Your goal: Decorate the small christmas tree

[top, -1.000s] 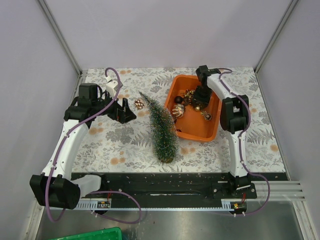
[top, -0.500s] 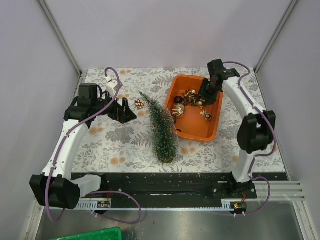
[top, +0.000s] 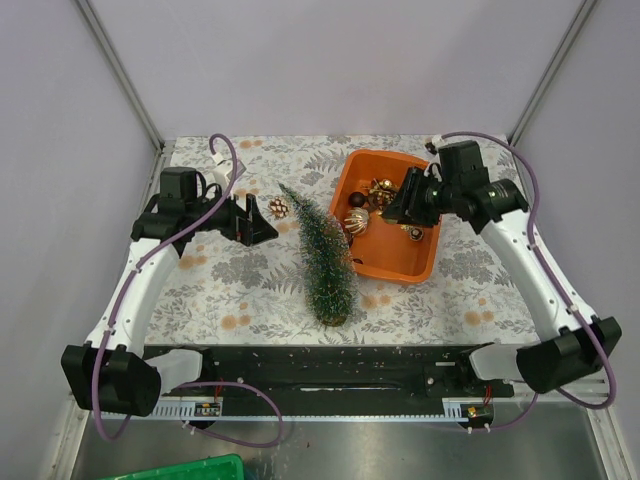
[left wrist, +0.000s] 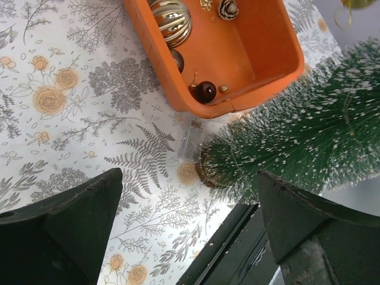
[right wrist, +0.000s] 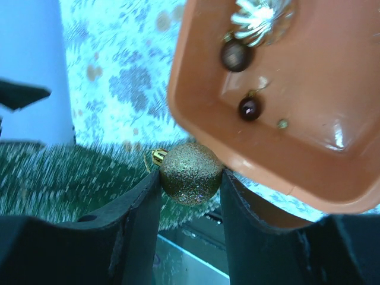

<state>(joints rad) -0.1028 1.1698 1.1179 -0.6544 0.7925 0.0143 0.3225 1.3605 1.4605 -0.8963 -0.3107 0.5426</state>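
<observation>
The small christmas tree (top: 322, 258) stands upright on the floral cloth, its brown base toward the near edge and its tip pointing up. It also shows in the left wrist view (left wrist: 309, 127) and the right wrist view (right wrist: 65, 178). My right gripper (right wrist: 190, 178) is shut on a gold glitter ball (right wrist: 190, 173) with a gold cap. In the top view this gripper (top: 392, 208) hangs over the orange tray (top: 395, 252), pointing left toward the tree. My left gripper (top: 262, 222) stands open and empty, left of the tree's tip.
The orange tray (right wrist: 309, 77) holds several more ornaments, among them a ribbed gold ball (left wrist: 169, 18) and a dark red ball (left wrist: 206, 91). A small brown pinecone ornament (top: 278, 207) lies on the cloth between the left gripper and the tree tip. The black base rail (top: 330, 365) runs along the near edge.
The right arm has swung outward to the right and its gripper has turned to point left over the tray, still holding the gold ball. The left arm has barely moved.
</observation>
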